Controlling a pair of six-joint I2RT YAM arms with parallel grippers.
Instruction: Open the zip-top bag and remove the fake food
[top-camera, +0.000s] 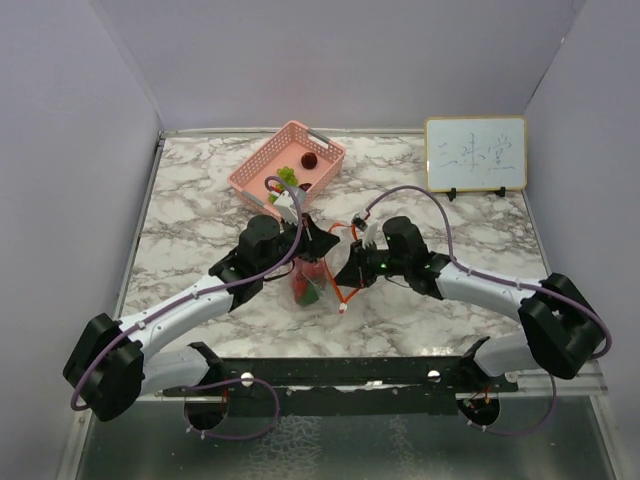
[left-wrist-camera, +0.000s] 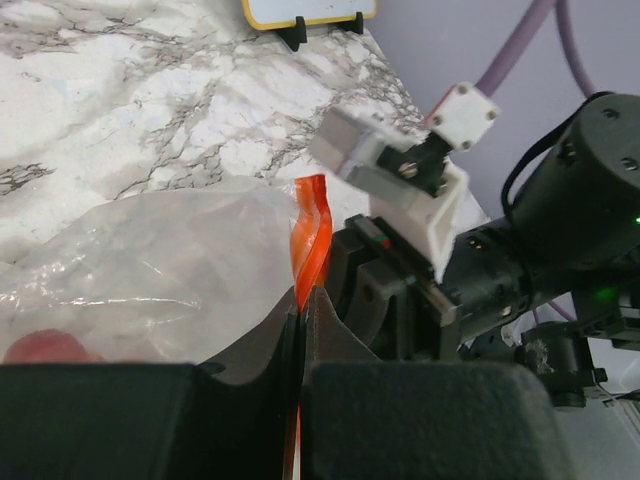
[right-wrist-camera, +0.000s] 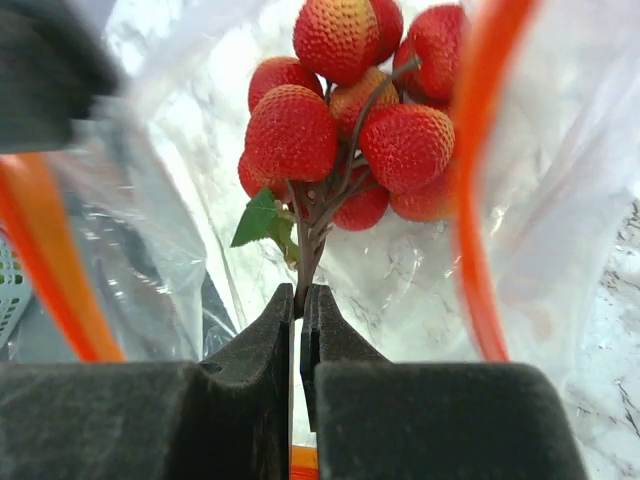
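The zip-top bag (top-camera: 312, 284) hangs just above the marble between my two grippers, its mouth held open. My left gripper (left-wrist-camera: 302, 300) is shut on the bag's orange zip strip (left-wrist-camera: 310, 240); from above the left gripper (top-camera: 312, 240) sits over the bag. My right gripper (right-wrist-camera: 300, 297) reaches into the bag's mouth and is shut on the brown stem of a cluster of bumpy red fake food (right-wrist-camera: 340, 120) with a green leaf. The zip strip (right-wrist-camera: 472, 180) curves past on both sides. Another red piece (left-wrist-camera: 45, 347) shows through the plastic (left-wrist-camera: 150, 265).
A pink mesh basket (top-camera: 262, 163) stands behind the bag, holding green grape-like pieces (top-camera: 288, 176) and a dark red piece (top-camera: 310, 159). A small whiteboard (top-camera: 475, 153) stands at the back right. Walls close in the left, right and back of the table.
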